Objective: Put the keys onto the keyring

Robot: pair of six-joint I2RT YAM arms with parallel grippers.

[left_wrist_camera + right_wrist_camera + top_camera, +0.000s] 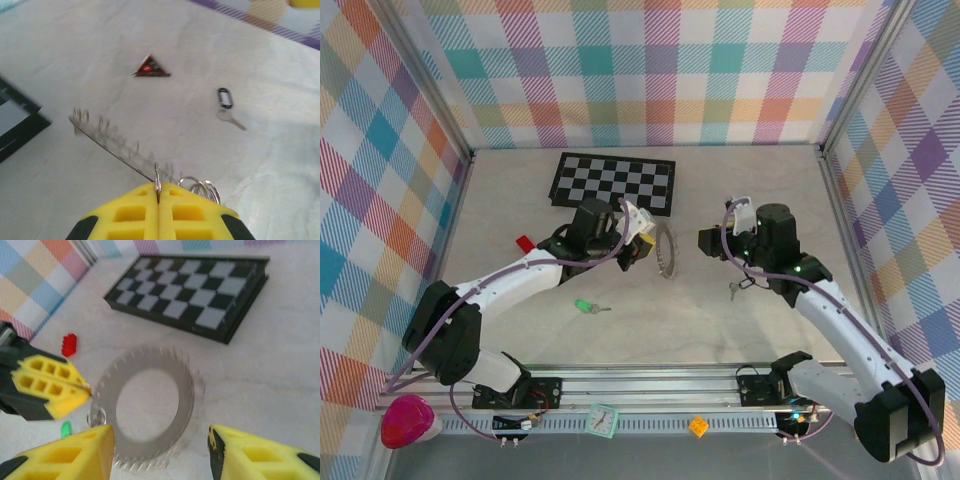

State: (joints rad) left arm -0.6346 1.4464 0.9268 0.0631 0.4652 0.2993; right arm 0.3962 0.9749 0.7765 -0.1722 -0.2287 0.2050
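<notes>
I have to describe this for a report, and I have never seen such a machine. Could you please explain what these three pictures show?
This is a robot with a left arm and a right arm, bolted to the near edge of a table. Each arm ends in a two-finger gripper. One picture looks down from above; the other two come from cameras on the wrists. The left gripper is shut on a small loop at the rim of the keyring, a flat grey ring fringed with wire loops. The right gripper is open, holds nothing and faces the ring. On the table lie a green-headed key, a silver key, a red brick, a red triangle and a checkerboard.
</notes>
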